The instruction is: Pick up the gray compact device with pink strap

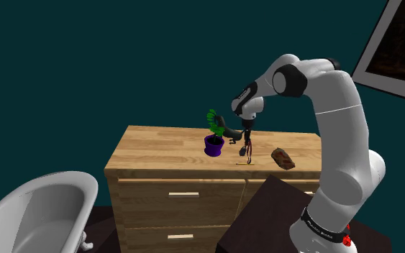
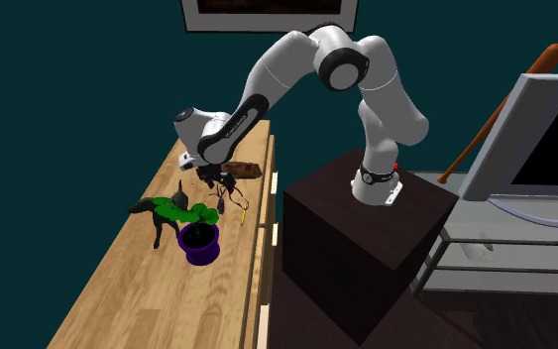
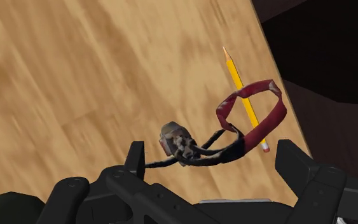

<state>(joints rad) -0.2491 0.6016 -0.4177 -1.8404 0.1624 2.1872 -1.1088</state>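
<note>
Grasp stage, before closure. I see the hand point(image 3: 214, 154) low over the wooden surface point(image 3: 75, 83), just right of centre in the shoulder view, its fingers spread and clasping nothing. The small gray device point(image 3: 175, 139) sits between them, nearer one finger, its reddish strap point(image 3: 255, 109) looped across a yellow pencil point(image 3: 237, 77). Next, I judge: close squarely on the body, not the strap, then lift.

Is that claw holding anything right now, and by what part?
Cannot tell: the gray device with its strap sits right at the gripper, but a grip isn't clear.
</note>
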